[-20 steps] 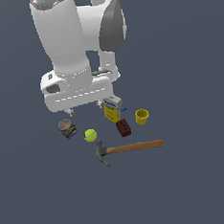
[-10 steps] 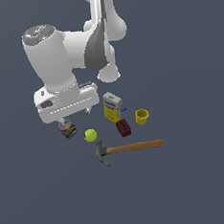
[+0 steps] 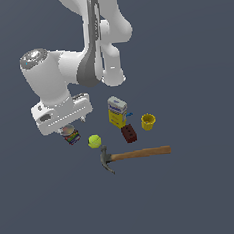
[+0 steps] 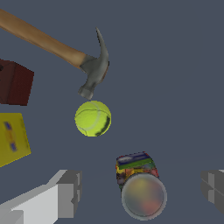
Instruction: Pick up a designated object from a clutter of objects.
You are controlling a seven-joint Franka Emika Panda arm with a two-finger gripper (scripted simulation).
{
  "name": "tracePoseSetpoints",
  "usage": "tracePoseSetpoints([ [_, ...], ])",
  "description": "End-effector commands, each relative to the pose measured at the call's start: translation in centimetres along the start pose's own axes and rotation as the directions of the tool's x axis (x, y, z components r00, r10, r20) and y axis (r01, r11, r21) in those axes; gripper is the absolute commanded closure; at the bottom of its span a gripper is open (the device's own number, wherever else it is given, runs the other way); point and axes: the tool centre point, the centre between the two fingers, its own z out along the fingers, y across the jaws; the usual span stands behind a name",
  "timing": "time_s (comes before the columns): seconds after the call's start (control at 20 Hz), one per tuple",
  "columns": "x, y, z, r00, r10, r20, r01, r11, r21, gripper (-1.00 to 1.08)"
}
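Note:
The designated object, a small short can [image 4: 139, 186] with a silvery top and a red, blue and green label, stands upright on the floor. In the exterior view the can [image 3: 71, 136] is partly hidden under my hand. My gripper [image 4: 142, 192] is open and empty, above the can, with one finger [image 4: 65, 192] on each side of it; the fingers do not touch it. In the exterior view the gripper [image 3: 69, 127] hangs just over the can at the clutter's left end.
A yellow-green tennis ball [image 4: 92, 118] lies close to the can, with the wooden-handled hammer [image 4: 61, 54] beyond it. The dark red brick block [image 3: 129, 133], yellow-and-blue box [image 3: 117, 111] and yellow cup [image 3: 148, 121] stand further toward the exterior view's right.
The arm has swung toward the exterior view's left and come down, from above the box to just over the can. The objects have not moved.

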Motion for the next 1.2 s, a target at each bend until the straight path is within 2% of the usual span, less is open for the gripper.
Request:
tracePoseSetpoints([
  [0.0, -1.3, 0.6, 1.3, 0.999, -0.037, 0.003, 0.037, 0.999, 0.002, -0.92],
  [0.6, -6.2, 2.3, 5.6, 0.986, -0.166, 0.018, 0.165, 0.986, 0.009, -0.92],
  [1.15, -7.3, 2.5, 6.5, 0.981, -0.191, 0.021, 0.191, 0.981, 0.011, -0.92],
])
